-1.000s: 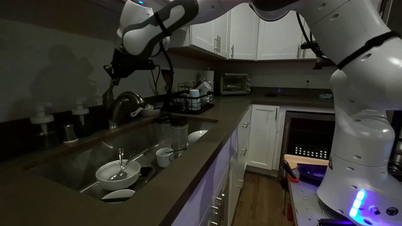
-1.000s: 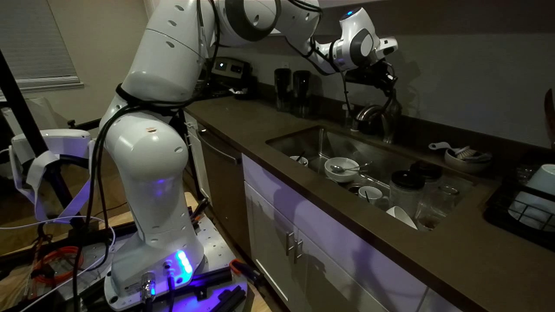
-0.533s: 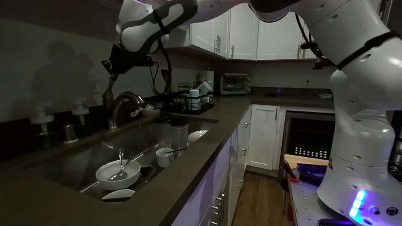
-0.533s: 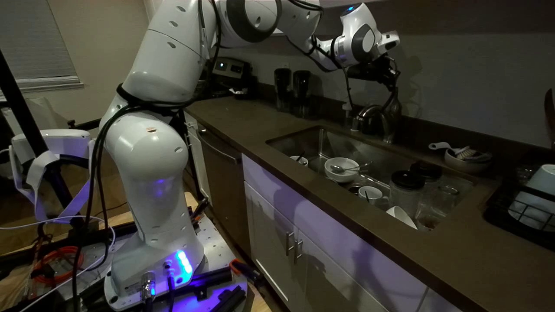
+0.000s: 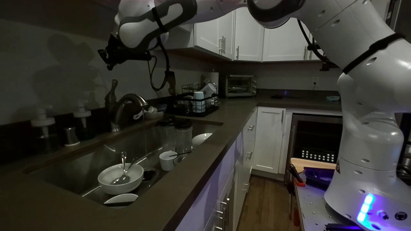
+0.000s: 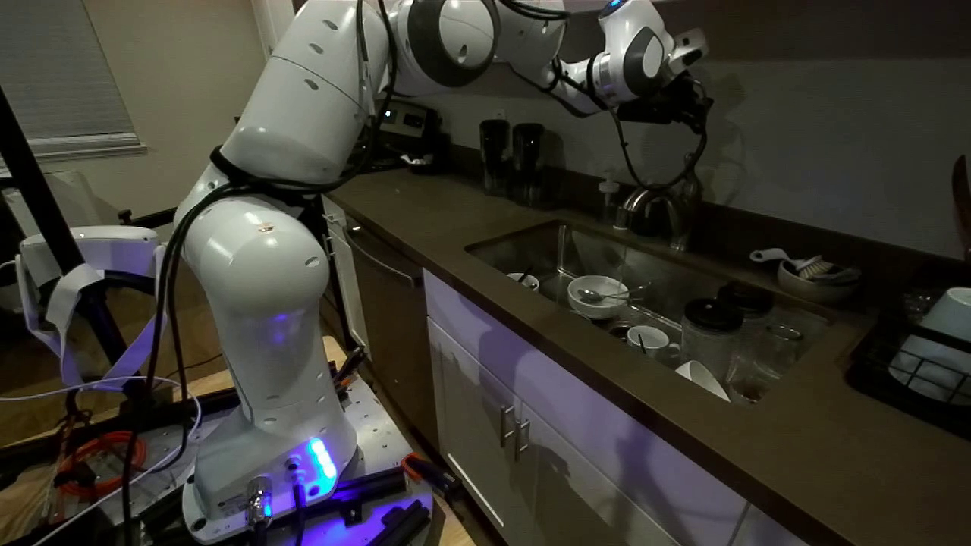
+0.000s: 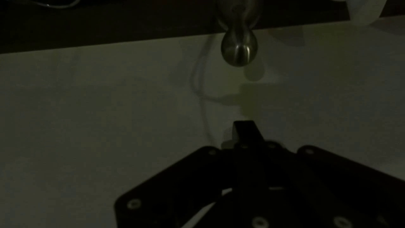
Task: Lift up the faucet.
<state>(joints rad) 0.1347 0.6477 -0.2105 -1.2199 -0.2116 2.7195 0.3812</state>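
With our gripper (image 7: 243, 125) clenched on nothing above it, the faucet (image 5: 118, 110) at the far edge of the sink (image 5: 74, 163) should prove rigid, slick and firmly fixed, so we'd grip its lever (image 5: 111, 93) near the rounded tip (image 7: 239, 52).

In an exterior view: wide, over the counter (image 5: 183, 179), facing along it toward the toaster oven (image 5: 240, 86) | in an exterior view: wide, from the opposite end of the sink (image 6: 592, 254), slanting toward the wall (image 6: 834, 152) | both share sink, faucet (image 6: 645, 196), arm (image 6: 262, 280) | wrist view: close, past the gripper (image 7: 248, 128) to the lever handle (image 7: 239, 47)
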